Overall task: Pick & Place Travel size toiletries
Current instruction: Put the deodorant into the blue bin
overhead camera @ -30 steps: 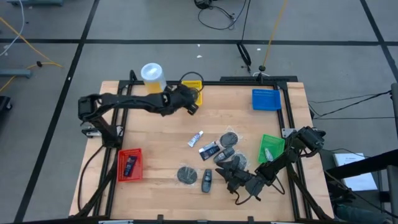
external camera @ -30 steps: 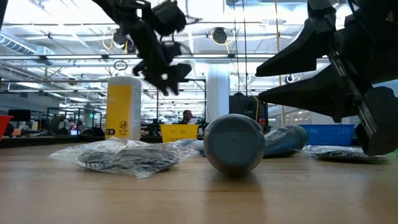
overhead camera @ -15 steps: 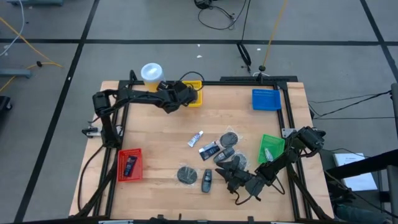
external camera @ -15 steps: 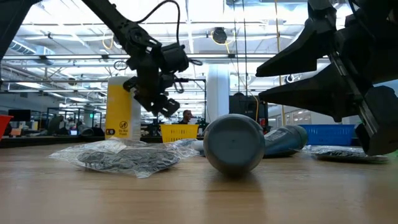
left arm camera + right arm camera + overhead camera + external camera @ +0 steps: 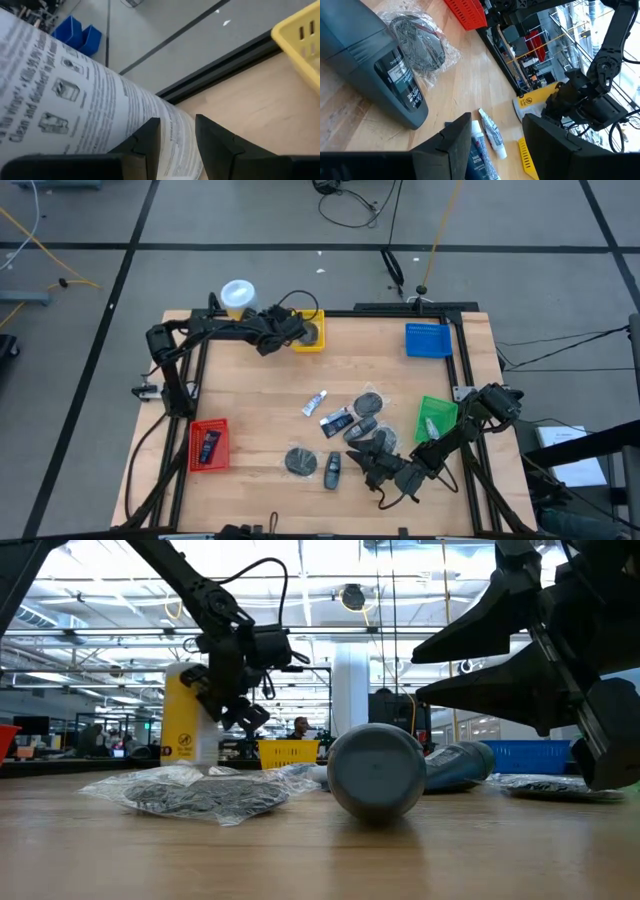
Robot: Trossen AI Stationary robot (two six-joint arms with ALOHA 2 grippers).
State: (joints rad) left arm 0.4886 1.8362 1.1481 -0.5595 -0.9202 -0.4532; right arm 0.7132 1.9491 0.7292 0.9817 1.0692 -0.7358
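The toiletries lie in the near middle of the table: a white tube (image 5: 316, 403), dark oblong packs (image 5: 337, 421) (image 5: 333, 470), and bagged grey discs (image 5: 370, 398) (image 5: 300, 461). My right gripper (image 5: 375, 465) hangs open just above them, touching none. Its wrist view shows a dark pack (image 5: 385, 75), a bagged disc (image 5: 417, 45) and white tubes (image 5: 490, 132). My left gripper (image 5: 262, 340) is at the far left, slightly open, against the tall yellow canister (image 5: 238, 298). The canister (image 5: 190, 725) leans over beside it. My left gripper meets the yellow canister's printed side wall (image 5: 100, 115) with its fingertips (image 5: 150, 137), slanting down toward the table's far side. The fingers stand a little apart, not around the canister. The canister is tilted toward the table's left, its base still on the table.
A yellow tray (image 5: 308, 332) sits just right of the left gripper at the far edge. A blue tray (image 5: 428, 340) is at the far right and a green tray (image 5: 435, 418) holds a tube at the right. A red tray (image 5: 208, 445) holds a dark pack at the near left. Bare wood lies between.
My left gripper has moved from over the yellow tray toward the table's far left and down, reaching the yellow canister. The canister has tipped from upright to leaning left, its top shifting leftward. The right gripper and the toiletries have stayed still.
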